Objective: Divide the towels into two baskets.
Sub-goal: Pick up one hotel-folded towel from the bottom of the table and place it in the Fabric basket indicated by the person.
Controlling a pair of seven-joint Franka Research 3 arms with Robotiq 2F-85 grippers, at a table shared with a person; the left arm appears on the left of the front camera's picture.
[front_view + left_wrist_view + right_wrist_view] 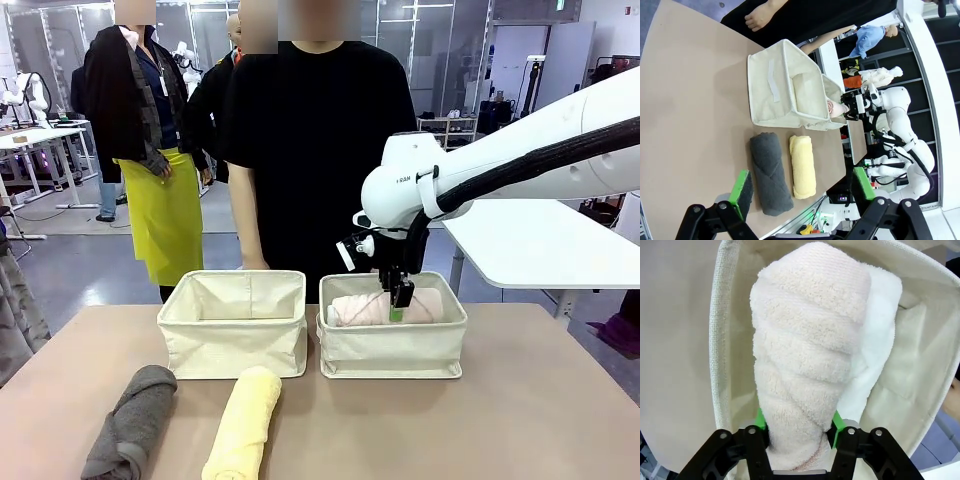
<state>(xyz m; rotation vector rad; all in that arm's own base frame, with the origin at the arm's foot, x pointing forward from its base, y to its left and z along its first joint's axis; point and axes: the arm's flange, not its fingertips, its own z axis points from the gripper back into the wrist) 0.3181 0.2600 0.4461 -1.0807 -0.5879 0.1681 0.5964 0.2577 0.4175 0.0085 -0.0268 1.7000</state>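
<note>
The pale peach towel lies in the right basket on top of a white towel. My right gripper reaches down into that basket. Its green pads stand apart on either side of the peach towel's near end, just touching it. The left basket looks empty. A dark grey towel and a pale yellow towel lie on the table in front of it. Above the table's near edge my left gripper hangs open, holding nothing, clear of the grey towel and yellow towel.
A person in black stands close behind the two baskets, with other people farther back. A white table stands beyond the far right corner. The brown tabletop is bare at the right front.
</note>
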